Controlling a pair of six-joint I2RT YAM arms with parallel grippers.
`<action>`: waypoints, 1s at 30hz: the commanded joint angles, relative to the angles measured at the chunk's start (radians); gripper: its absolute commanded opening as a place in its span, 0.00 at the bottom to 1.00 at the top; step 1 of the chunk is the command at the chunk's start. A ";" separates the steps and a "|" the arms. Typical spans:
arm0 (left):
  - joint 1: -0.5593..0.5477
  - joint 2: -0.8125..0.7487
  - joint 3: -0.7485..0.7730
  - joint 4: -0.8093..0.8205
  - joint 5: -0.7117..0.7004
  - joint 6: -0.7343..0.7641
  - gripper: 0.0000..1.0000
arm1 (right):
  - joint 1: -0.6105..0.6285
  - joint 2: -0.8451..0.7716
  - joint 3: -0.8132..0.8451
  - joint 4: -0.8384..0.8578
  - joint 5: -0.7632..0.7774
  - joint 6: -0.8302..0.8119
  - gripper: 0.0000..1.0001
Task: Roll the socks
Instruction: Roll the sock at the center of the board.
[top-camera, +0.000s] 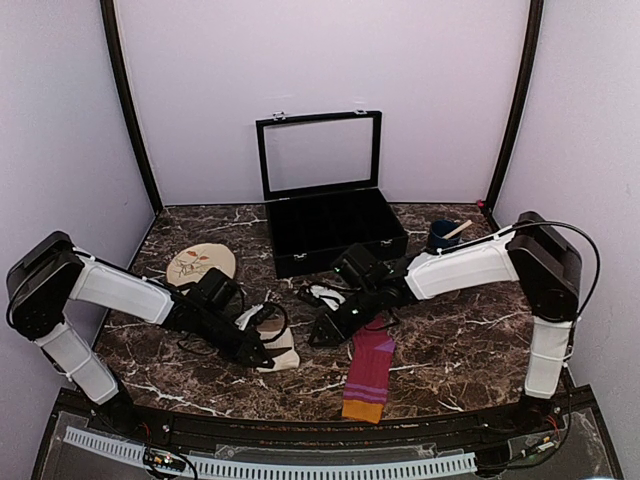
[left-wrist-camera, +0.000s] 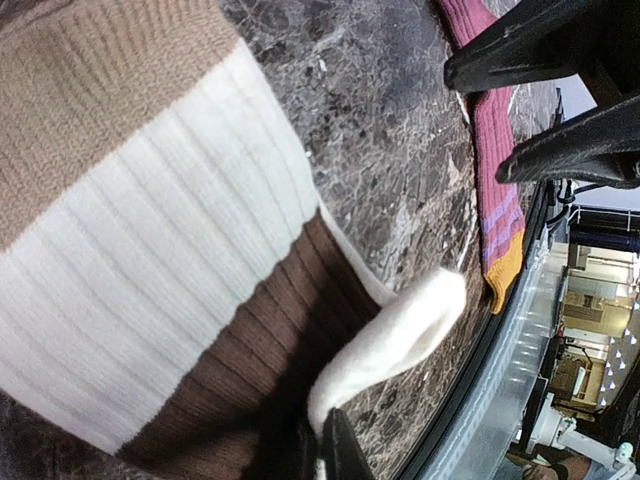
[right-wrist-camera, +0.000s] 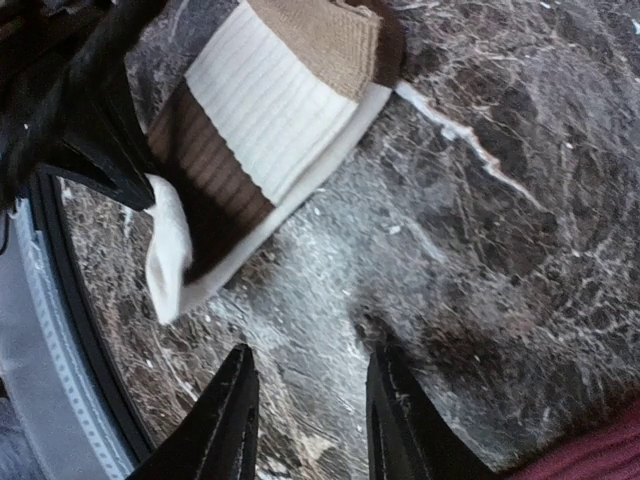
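Left tool (top-camera: 262, 350): you have its fingers pressed together on the white edge of the cream sock (left-wrist-camera: 150, 250), and that edge curls up off the worktop (right-wrist-camera: 500, 200). The rest of the sock lies flat beneath the tool, brown bands up.

Right tool (right-wrist-camera: 315, 355): fingers spread, only bare marble between them. The cream sock is just ahead of the tips, not touching.

Striped sock (top-camera: 367, 375): flat beside your right tool, orange cuff toward the near edge.

Open black case (top-camera: 335, 235): behind both.
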 joint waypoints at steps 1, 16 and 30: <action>0.018 0.022 0.017 -0.050 0.043 0.008 0.00 | 0.059 -0.083 -0.062 0.046 0.209 -0.121 0.35; 0.046 0.087 0.065 -0.093 0.116 0.052 0.00 | 0.279 -0.114 -0.054 0.052 0.498 -0.395 0.47; 0.065 0.129 0.074 -0.105 0.164 0.098 0.00 | 0.370 -0.024 0.059 0.007 0.573 -0.524 0.48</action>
